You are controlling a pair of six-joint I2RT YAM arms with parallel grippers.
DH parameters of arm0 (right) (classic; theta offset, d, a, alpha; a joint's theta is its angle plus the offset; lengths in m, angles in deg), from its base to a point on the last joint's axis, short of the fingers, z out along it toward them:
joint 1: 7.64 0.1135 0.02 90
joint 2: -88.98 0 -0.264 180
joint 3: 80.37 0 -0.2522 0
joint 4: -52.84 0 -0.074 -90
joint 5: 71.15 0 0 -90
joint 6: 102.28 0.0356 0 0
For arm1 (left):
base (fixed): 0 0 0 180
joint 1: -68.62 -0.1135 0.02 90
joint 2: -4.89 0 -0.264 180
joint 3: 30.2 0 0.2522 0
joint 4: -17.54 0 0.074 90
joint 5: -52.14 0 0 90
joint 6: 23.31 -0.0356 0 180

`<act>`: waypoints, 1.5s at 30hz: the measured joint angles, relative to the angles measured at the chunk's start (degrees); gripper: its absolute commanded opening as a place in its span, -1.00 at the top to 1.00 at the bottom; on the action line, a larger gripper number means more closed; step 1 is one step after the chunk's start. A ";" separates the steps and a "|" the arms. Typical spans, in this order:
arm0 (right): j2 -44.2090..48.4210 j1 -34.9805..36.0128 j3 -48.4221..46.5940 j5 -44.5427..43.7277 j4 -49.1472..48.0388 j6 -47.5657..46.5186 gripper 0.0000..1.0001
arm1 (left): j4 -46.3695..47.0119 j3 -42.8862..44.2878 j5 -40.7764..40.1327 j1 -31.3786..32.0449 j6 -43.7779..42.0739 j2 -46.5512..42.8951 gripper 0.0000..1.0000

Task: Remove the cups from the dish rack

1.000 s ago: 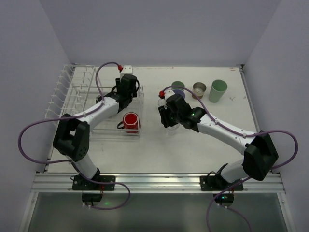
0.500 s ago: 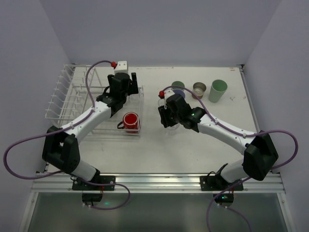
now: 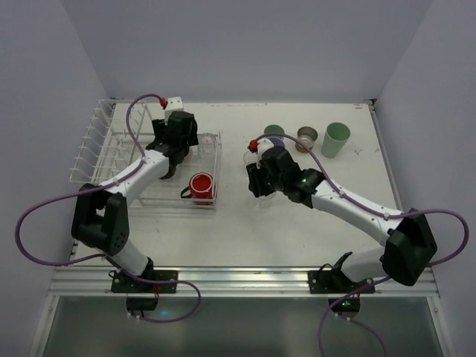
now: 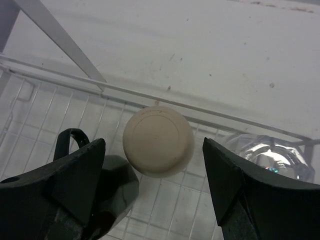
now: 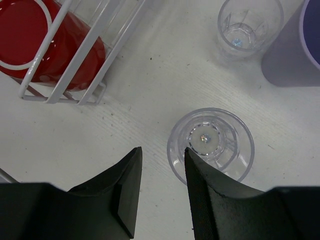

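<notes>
The white wire dish rack point(image 3: 104, 152) stands at the left. My left gripper point(image 3: 175, 149) hovers open over its basket section. In the left wrist view, the left gripper point(image 4: 155, 175) has an upturned beige cup point(image 4: 158, 140) just beyond the gap, a black mug point(image 4: 107, 185) at the left finger and a clear cup point(image 4: 270, 155) at the right finger. A red mug point(image 3: 201, 184) lies in the basket's near corner. My right gripper point(image 5: 162, 152) stands open over a clear cup point(image 5: 210, 142) upright on the table, its right finger above the rim, gripping nothing.
On the table behind the right gripper stand another clear cup point(image 5: 250, 22) and a lavender cup point(image 5: 300, 50). Farther back right are a dark green cup point(image 3: 274, 131), a brown cup point(image 3: 306, 137) and a mint green cup point(image 3: 335, 139). The rack's tall prongs point(image 3: 93, 137) rise at far left.
My left gripper has opened wide and shifted left over the rack's basket. The right gripper and the clear cup under it have barely moved.
</notes>
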 measured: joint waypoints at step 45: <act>23.37 0.00 16.63 8.81 -37.44 16.61 -0.82 | 19.47 -13.70 46.14 -2.16 18.16 -30.93 0.50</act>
